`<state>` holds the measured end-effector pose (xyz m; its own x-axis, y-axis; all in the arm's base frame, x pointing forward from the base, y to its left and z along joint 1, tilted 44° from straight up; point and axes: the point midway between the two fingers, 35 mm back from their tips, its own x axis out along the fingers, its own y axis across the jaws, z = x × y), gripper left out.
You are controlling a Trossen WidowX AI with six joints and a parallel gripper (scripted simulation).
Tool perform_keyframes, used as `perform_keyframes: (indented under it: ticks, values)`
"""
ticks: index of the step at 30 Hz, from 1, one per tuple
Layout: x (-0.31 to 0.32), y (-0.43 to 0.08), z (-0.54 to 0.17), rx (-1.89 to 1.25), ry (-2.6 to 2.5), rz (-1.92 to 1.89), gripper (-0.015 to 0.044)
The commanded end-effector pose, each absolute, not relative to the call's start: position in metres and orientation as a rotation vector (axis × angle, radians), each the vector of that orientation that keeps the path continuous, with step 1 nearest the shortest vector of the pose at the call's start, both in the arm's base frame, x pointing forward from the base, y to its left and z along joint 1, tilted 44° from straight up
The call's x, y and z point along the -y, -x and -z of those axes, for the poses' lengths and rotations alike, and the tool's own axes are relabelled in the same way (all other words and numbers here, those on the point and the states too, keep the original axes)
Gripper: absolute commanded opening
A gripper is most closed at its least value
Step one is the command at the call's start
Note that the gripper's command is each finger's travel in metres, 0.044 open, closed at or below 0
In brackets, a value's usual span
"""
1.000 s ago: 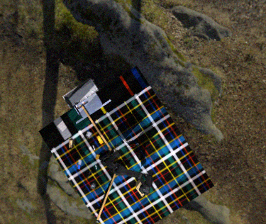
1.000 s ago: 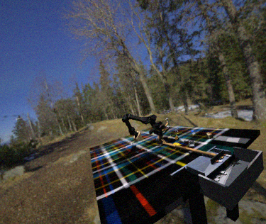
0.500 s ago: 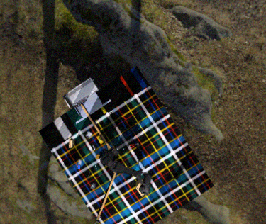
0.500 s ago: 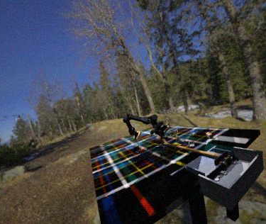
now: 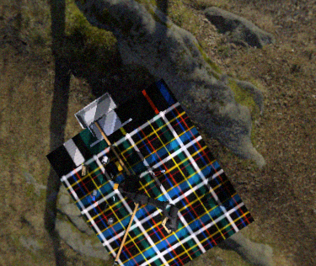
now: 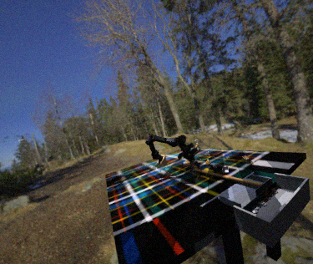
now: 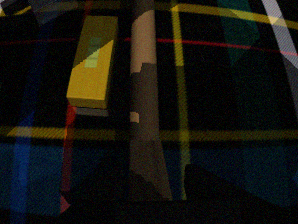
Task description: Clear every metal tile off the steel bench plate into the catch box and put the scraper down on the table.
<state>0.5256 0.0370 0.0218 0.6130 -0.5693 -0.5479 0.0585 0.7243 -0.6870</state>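
Note:
The scraper's wooden handle [image 5: 104, 134] [image 6: 227, 177] [image 7: 143, 95] runs from my gripper [image 5: 127, 172] [image 6: 193, 167] [image 7: 152, 194] out over the steel bench plate [image 5: 112, 120] [image 6: 240, 194]. My gripper is shut on the handle. The scraper's far end is near the border of plate and catch box [image 5: 79, 116] [image 6: 258, 227]; its blade is hard to make out. Small dark and shiny tiles [image 6: 264, 204] lie in the catch box in the exterior view. No tile can be made out on the visible plate; the part behind the blade is hidden.
A yellow block [image 5: 119, 167] [image 7: 94, 65] lies just left of the handle in the wrist view. A silvery object [image 5: 105, 160] [image 6: 225, 169] stands near it. A small wooden piece [image 5: 84, 170] lies near the table's edge. Another long wooden stick [image 5: 127, 231] lies beside the arm.

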Motion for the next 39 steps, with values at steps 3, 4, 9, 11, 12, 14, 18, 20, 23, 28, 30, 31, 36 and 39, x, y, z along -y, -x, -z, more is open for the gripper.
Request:
perform_keyframes:
  ticks: [3,4,9,11,12,14,18,20,23,28,30,31,36,39]
  values:
    - [-0.037,-0.525,-0.022,-0.842,0.678,0.396,0.0000]
    - [-0.037,-0.525,-0.022,-0.842,0.678,0.396,0.0000]
    - [-0.037,-0.525,-0.022,-0.842,0.678,0.395,0.0000]
    - [-0.037,-0.526,-0.022,-0.840,0.678,0.395,0.0000]
    - [-0.037,-0.526,-0.022,-0.839,0.678,0.394,0.0000]
    - [-0.037,-0.526,-0.023,-0.837,0.678,0.394,0.0000]
    - [-0.038,-0.523,-0.022,-0.838,0.678,0.393,0.0000]
    - [-0.040,-0.520,-0.022,-0.838,0.677,0.393,0.0000]
    - [-0.041,-0.516,-0.022,-0.839,0.676,0.392,0.0000]
    - [-0.044,-0.509,-0.022,-0.840,0.675,0.391,0.0000]
    - [-0.045,-0.506,-0.022,-0.841,0.675,0.391,0.0000]
    - [-0.045,-0.504,-0.022,-0.841,0.675,0.391,0.0000]
    - [-0.048,-0.497,-0.021,-0.842,0.674,0.390,0.0000]
    - [-0.049,-0.492,-0.021,-0.842,0.673,0.389,0.0000]
